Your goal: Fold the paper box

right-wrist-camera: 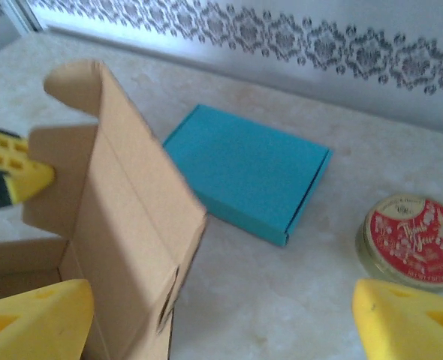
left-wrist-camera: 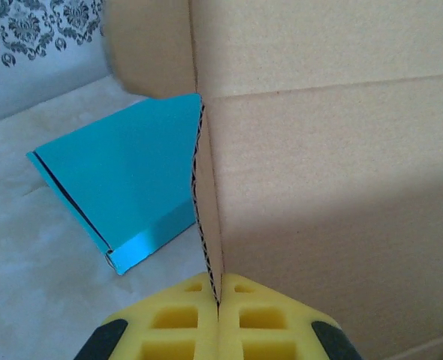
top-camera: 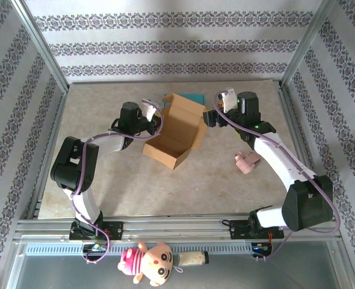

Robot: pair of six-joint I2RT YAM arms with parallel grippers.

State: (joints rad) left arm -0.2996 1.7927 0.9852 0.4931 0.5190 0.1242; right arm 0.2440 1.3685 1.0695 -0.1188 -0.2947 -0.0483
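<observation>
The brown box (top-camera: 174, 135) sits open at the centre of the top view, lid raised, on the surface (top-camera: 165, 186). The left pincer (left-wrist-camera: 219, 298) is clamped on the thin edge of a side flap, low in its wrist view. A hard pull there could crease the cardboard or drag the light box along. The right pincer (right-wrist-camera: 221, 322) stands wide apart, holding nothing, with the lid at the left of its view, so the lid may flop back. The blue box (right-wrist-camera: 248, 171) just behind could snag it.
</observation>
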